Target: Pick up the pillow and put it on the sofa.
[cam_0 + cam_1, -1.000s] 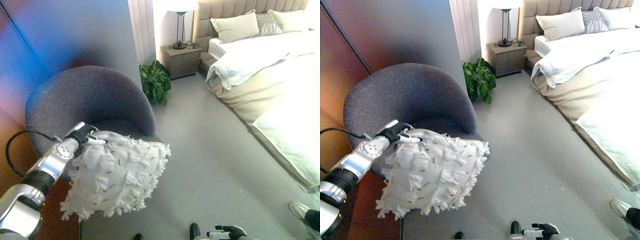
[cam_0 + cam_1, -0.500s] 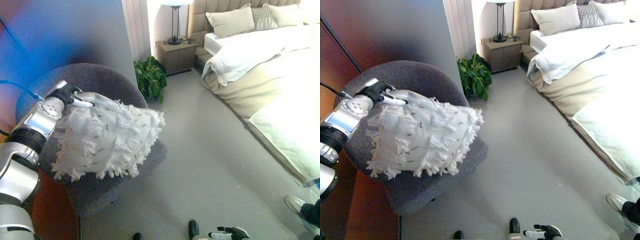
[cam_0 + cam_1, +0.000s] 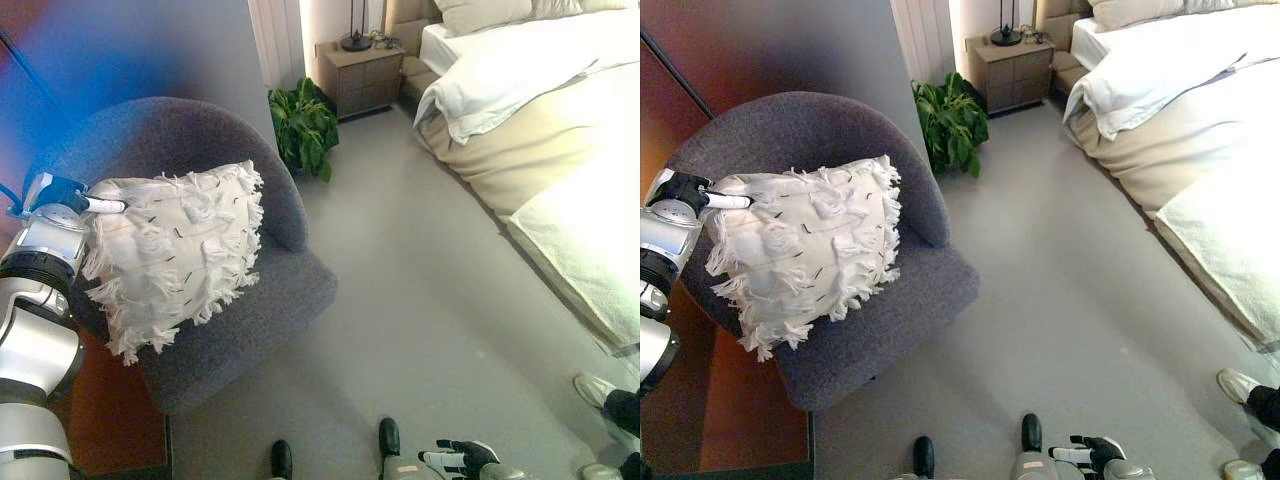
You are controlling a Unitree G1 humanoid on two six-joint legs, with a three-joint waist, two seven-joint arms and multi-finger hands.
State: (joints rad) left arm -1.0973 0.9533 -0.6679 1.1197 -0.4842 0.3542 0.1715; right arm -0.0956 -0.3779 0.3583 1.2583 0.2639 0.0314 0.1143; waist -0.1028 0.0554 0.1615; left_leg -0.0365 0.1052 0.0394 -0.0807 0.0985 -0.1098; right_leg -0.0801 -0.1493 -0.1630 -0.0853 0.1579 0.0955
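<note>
Left eye view
Left arm: enters at the lower left edge and rises along the left side of the frame.
Left hand (image 3: pixel 62 192): at mid-left, at the pillow's upper left corner; a white-tipped finger lies out along the pillow's top edge. Whether the other fingers clasp the fabric cannot be told, as they are hidden behind it.
Pillow (image 3: pixel 172 250): white and fringed, left of centre, tilted, leaning against the chair's back with its lower edge towards the seat.
Chair (image 3: pixel 255 305): grey tub chair, left half of the frame; it holds the pillow and nothing else that shows.
Right hand (image 3: pixel 462 459): bottom edge, right of centre; dark fingers loosely spread, holding nothing.
Plant (image 3: pixel 304 128): upper centre, just behind the chair.
Nightstand (image 3: pixel 366 72): top centre, beside the bed, with a lamp base and small items on top.
Bed (image 3: pixel 560 120): upper right, under a white duvet.
Shoe (image 3: pixel 597 390): a person's, at the lower right edge.

Right eye view
Left hand (image 3: pixel 682 189): upper left, touching the pillow's corner, one white-tipped finger pointing right across the fabric; grasp cannot be told.
Pillow (image 3: pixel 800 245): left of centre, inside the chair's curve, its top edge below the chair's back rim.
Chair (image 3: pixel 910 300): bare seat cushion showing to the pillow's lower right.
Right hand (image 3: pixel 1090 453): bottom edge, fingers relaxed and empty.
Floor (image 3: pixel 1080 300): grey, centre of the frame, between chair and bed.
</note>
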